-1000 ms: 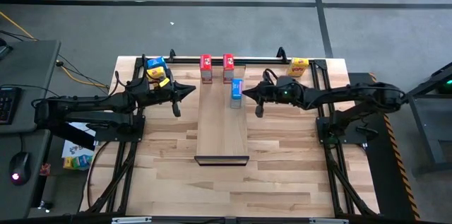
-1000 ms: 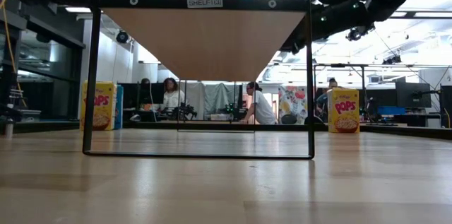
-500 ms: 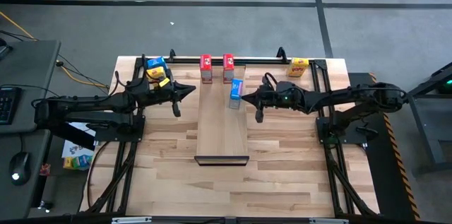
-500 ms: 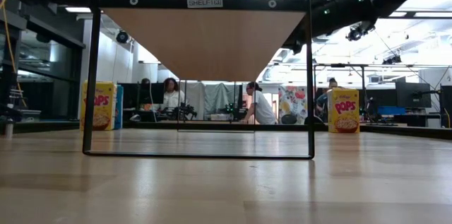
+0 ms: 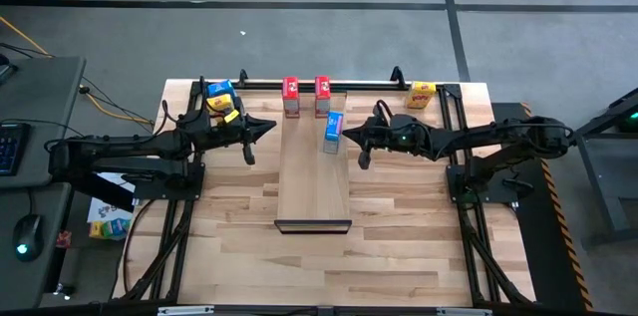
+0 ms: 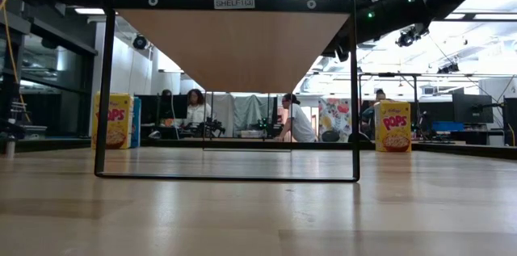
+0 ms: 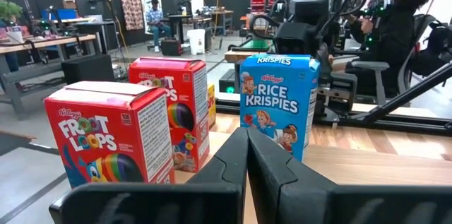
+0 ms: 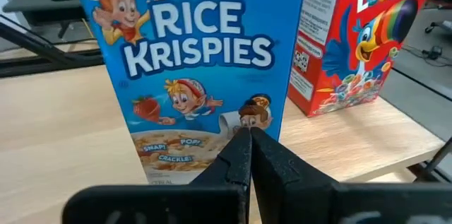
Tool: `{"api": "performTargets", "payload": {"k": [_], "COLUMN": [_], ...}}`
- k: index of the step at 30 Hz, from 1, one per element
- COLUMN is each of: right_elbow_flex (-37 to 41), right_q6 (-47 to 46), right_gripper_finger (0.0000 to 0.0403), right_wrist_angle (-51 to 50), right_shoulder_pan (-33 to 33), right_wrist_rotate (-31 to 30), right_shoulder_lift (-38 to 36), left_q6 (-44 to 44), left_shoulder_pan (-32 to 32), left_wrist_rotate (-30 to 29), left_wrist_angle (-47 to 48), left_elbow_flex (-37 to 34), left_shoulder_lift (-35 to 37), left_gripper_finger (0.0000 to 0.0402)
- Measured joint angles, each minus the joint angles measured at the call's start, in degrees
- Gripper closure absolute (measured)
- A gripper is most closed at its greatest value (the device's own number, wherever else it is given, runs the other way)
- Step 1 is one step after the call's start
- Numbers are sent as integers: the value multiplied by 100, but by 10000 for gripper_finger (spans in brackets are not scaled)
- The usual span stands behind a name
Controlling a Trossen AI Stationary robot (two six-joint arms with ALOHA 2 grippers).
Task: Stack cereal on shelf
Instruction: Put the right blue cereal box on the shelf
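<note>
Spanning table centre, shelf (image 5: pixel 314 171) carries two red boxes (image 5: pixel 290 97) side by side at far end, blue box (image 5: pixel 333 128) upright just in front, near right edge. Right gripper (image 5: pixel 351 137) beside blue box, fingers pressed together, holding nothing; probably nudging it into line. Left gripper (image 5: pixel 267 128) waits left of shelf, fingers together, empty. Remaining cereal off shelf: blue-yellow pair (image 5: pixel 221 97) far-left, yellow box (image 5: pixel 423 94) far-right.

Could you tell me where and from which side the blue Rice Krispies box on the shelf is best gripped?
Grip the blue Rice Krispies box across its two narrow side panels, high up, coming from the right end effector's side. It stands upright on the shelf, with that side unobstructed.
</note>
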State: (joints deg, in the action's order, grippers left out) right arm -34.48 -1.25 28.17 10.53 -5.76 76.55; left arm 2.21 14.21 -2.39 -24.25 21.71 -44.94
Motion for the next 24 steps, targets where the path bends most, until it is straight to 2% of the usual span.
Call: {"api": "performTargets", "payload": {"k": [9, 14, 18, 24], "right_elbow_flex": [0, -321, -838, -1199], "right_q6": [-44, -26, 19, 19], "right_gripper_finger": [403, 403, 403, 403], "right_wrist_angle": [85, -2, -658, -1505], "right_shoulder_pan": [8, 34, 54, 117], "right_wrist_rotate": [-69, 60, -31, -87], "right_shoulder_lift": [37, 444, 748, 692], "left_q6": [106, 106, 105, 88], "left_shoulder_pan": [-2, 0, 0, -4], "left_wrist_rotate": [2, 2, 2, 4], "left_wrist_angle": [-2, -4, 18, 281], "left_elbow_flex": [0, 0, 0, 0], "left_shoulder_lift": [0, 0, 0, 0], "left_gripper_finger": [402, 402, 402, 401]}}
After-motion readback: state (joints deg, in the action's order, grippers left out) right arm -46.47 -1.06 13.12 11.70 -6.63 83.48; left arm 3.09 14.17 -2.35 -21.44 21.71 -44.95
